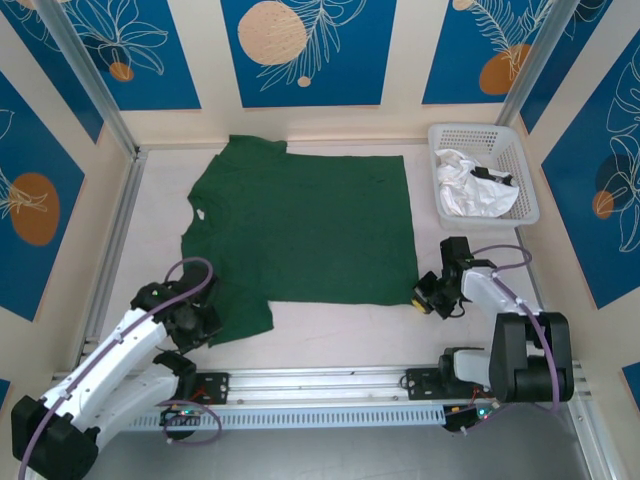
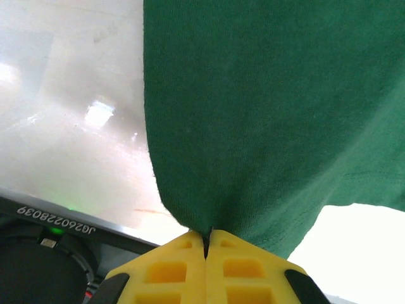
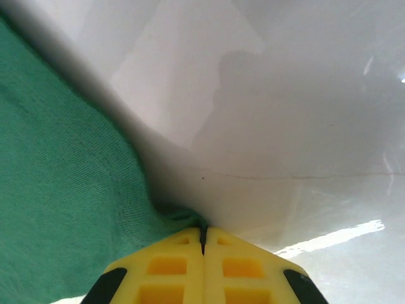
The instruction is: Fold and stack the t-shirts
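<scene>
Could lose the green t-shirt (image 1: pixel 310 225), flat mid-frame on the worktop (image 1: pixel 340 330), through thin edge pinches, with left gripper (image 2: pixel 205 239) clamped shut on the lower-left sleeve and right gripper (image 3: pixel 204 233) on the lower-right hem corner, if lifted unevenly.

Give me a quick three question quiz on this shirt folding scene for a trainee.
1. True or false: the white t-shirt lies in the lattice basket.
2. What does the left hand pinch? A) green t-shirt B) white t-shirt C) lattice basket
3. Which hand is nearer the lattice basket?
Key: 1 true; 2 A; 3 the right hand, shut on the green t-shirt's edge.
</scene>
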{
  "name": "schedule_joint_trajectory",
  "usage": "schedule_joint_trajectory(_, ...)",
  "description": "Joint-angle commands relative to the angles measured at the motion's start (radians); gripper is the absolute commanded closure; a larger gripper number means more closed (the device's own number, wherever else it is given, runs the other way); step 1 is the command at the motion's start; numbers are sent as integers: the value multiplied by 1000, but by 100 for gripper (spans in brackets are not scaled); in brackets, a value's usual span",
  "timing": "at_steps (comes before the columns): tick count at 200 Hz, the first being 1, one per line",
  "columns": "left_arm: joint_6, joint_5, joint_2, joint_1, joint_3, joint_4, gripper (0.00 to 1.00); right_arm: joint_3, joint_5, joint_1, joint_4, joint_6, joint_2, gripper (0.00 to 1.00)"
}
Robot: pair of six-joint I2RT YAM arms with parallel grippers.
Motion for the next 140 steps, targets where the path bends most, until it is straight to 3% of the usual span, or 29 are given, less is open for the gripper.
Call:
schedule_joint_trajectory(1, 30, 10, 11, -18, 51, -69, 100, -24, 34, 3, -37, 20, -77, 100)
schedule_joint_trajectory(56, 98, -27, 98, -19, 235, 15, 100, 107, 39, 11, -75, 5, -144, 100)
schedule_joint_trajectory(107, 213, -82, 313, 14, 450, 122, 100, 333, 72, 54, -74, -16, 33, 100)
schedule_joint_trajectory(140, 291, -60, 478, 104, 607, 161, 100, 483, 102, 70, -76, -30, 188, 100)
